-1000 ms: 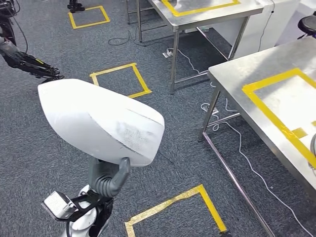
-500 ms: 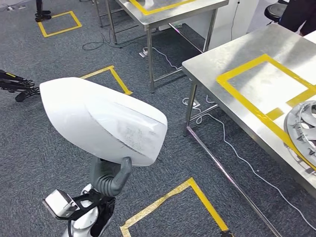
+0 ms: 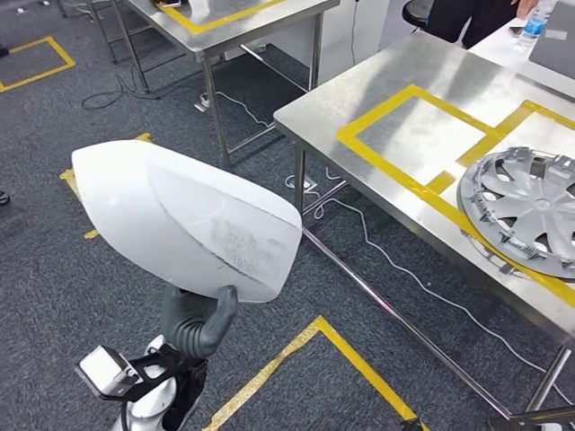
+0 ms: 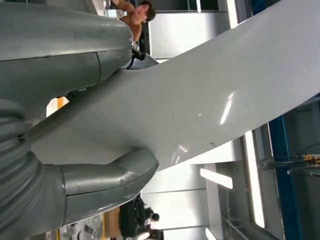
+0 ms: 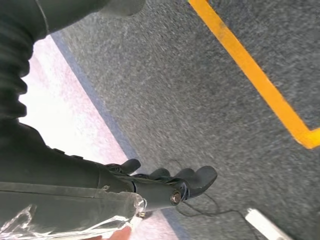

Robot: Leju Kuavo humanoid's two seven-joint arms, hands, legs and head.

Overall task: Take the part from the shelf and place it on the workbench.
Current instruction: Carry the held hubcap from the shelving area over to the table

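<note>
White and glossy, the long moulded plastic part (image 3: 183, 224) sits clamped from below in my left hand (image 3: 197, 323), near the steel workbench (image 3: 325, 103). My right hand (image 5: 166, 182) hangs empty; open or closed, I can't tell. The top-heavy part could tip out.

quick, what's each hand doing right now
Left hand: holding the white part from beneath.
Right hand: hanging over the carpet, nothing in it; open or closed cannot be told.
</note>
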